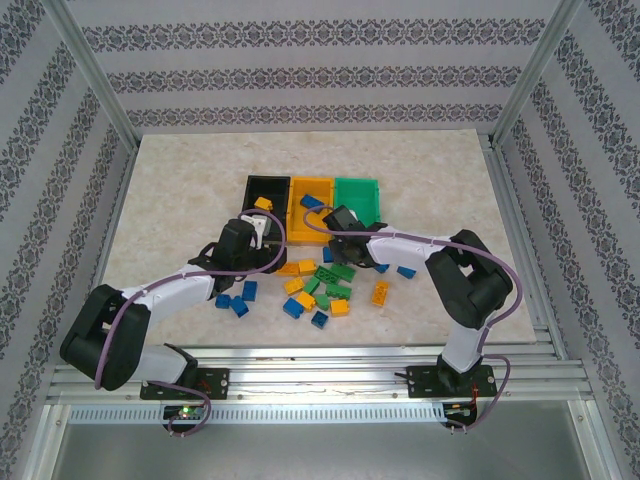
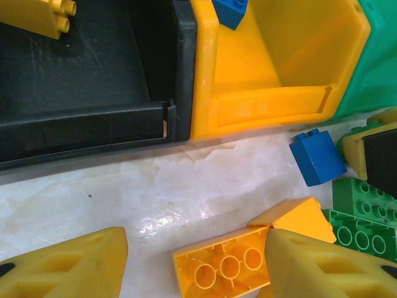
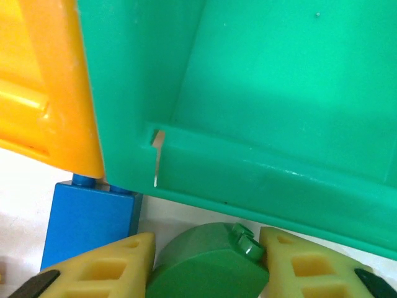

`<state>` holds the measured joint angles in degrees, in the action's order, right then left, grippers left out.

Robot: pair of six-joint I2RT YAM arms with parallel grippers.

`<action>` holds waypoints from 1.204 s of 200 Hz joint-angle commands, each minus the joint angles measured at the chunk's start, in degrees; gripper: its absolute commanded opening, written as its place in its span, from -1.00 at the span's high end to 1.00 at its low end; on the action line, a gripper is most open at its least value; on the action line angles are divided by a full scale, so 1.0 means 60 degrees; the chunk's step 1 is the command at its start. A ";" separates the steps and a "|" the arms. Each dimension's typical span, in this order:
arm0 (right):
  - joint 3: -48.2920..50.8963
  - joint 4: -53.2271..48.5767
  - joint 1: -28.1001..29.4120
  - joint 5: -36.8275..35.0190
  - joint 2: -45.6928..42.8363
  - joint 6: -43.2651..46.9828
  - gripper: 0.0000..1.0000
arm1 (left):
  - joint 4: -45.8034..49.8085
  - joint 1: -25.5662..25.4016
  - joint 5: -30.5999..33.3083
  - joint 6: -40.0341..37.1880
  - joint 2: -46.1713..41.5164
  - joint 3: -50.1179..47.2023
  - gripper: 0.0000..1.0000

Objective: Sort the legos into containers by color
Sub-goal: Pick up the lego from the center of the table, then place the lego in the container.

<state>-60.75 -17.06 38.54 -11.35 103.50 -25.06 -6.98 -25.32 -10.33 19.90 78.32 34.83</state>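
Table (image 1: 180,200) strewn with loose legos (image 1: 318,292); left claw (image 2: 198,236) open, an orange brick (image 2: 223,270) on the table below its fingers (image 2: 74,267); right claw (image 3: 208,239) gripping a green brick (image 3: 205,273) just near of the green bin (image 3: 279,93). Orange bin (image 1: 305,225) and black bin (image 1: 262,181) adjoin it leftward.

A pale, marble-patterned tabletop (image 1: 180,200) lies in the middle, glossy with faint grey veins. White wallpaper with dark ornamental stripes (image 1: 320,60) covers the walls on three sides. Silver metal posts (image 1: 100,75) rise at the far corners, and ribbed metal rails (image 1: 320,365) run along the near edge.
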 commanded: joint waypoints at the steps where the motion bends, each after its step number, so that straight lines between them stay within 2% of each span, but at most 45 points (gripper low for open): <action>1: -0.0006 -0.0467 0.0153 -0.0264 -0.0129 0.0064 0.44 | -0.0484 0.0228 -0.0132 0.0101 -0.0046 -0.0048 -0.20; 67: 0.0119 -0.0416 -0.0019 -0.0262 -0.2088 -0.0024 0.44 | -0.0523 0.0280 -0.0196 0.0140 -0.0058 -0.0064 -0.20; 88: 0.0016 -0.0121 -0.0497 -0.0048 -0.2410 -0.0024 0.44 | -0.0506 0.0280 -0.0239 0.0151 -0.0075 -0.0057 -0.20; 118: -0.0645 -0.0104 -0.1404 0.0569 -0.2069 0.0014 0.39 | -0.0539 0.0291 -0.0216 0.0134 -0.0090 -0.0107 -0.20; 131: -0.0979 -0.0126 -0.1571 0.0554 -0.1823 0.0125 0.25 | -0.0643 0.0294 -0.0181 0.0123 -0.0078 -0.0165 -0.20; 144: -0.1285 -0.0270 -0.1632 0.0507 -0.1590 0.0226 -0.02 | -0.0642 0.0309 -0.0171 0.0115 -0.0074 -0.0163 -0.20; 157: -0.1405 -0.0318 -0.1597 0.0664 -0.1522 0.0280 -0.10 | -0.0623 0.0307 -0.0204 0.0107 -0.0088 -0.0139 -0.20; 193: -0.0658 -0.0267 -0.1229 0.0547 -0.2083 0.0244 -0.13 | -0.0579 0.0323 -0.0117 0.0091 -0.0257 -0.0199 -0.20; 241: 0.1486 -0.0698 -0.1199 0.0090 -0.3896 0.0062 -0.13 | -0.0813 0.0460 -0.0252 0.0309 -0.0202 -0.0326 -0.20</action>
<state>-57.01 -18.55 31.77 -8.29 85.95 -24.08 -8.64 -24.08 -10.98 20.16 77.84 33.71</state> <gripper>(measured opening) 0.567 0.601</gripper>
